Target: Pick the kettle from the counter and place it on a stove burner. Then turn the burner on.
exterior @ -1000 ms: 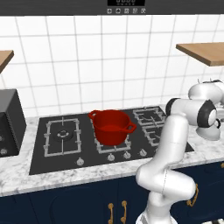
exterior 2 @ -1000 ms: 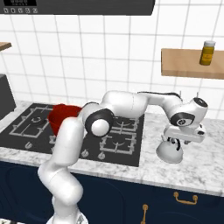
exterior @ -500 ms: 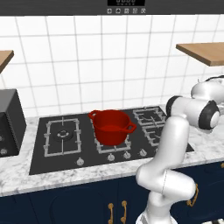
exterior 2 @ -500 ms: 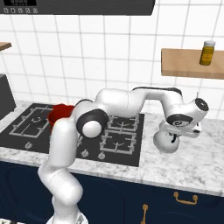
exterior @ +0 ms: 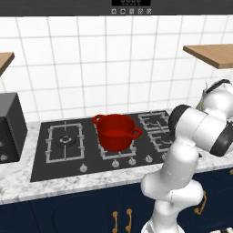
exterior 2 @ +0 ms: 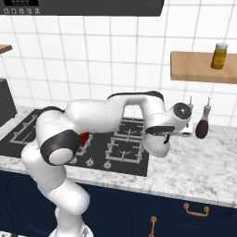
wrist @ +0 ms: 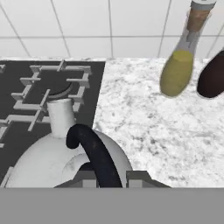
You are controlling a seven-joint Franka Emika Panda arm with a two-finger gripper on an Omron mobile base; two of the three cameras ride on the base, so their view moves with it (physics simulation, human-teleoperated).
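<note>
Hand view: claw (wrist: 111, 177) clamped on the dark arched handle (wrist: 94, 155) of the kettle (wrist: 52, 164), one finger tip on each side of it. Whether the kettle rests on the counter (wrist: 144, 122) or hangs just above it cannot be told. Spout (wrist: 61, 114) points toward the black stove (wrist: 26, 131), its tip over the nearest grey burner grate (wrist: 48, 89). Yellow-filled bottle (wrist: 179, 65) and dark bottle (wrist: 212, 74) stand at the tiled wall. Left base view: red pot (exterior: 116, 132) on the centre grate.

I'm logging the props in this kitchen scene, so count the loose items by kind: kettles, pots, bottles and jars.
Kettle: 1
Red pot: 1
Bottles, one yellow and one dark: 2
Jar on the shelf: 1
Total: 5
</note>
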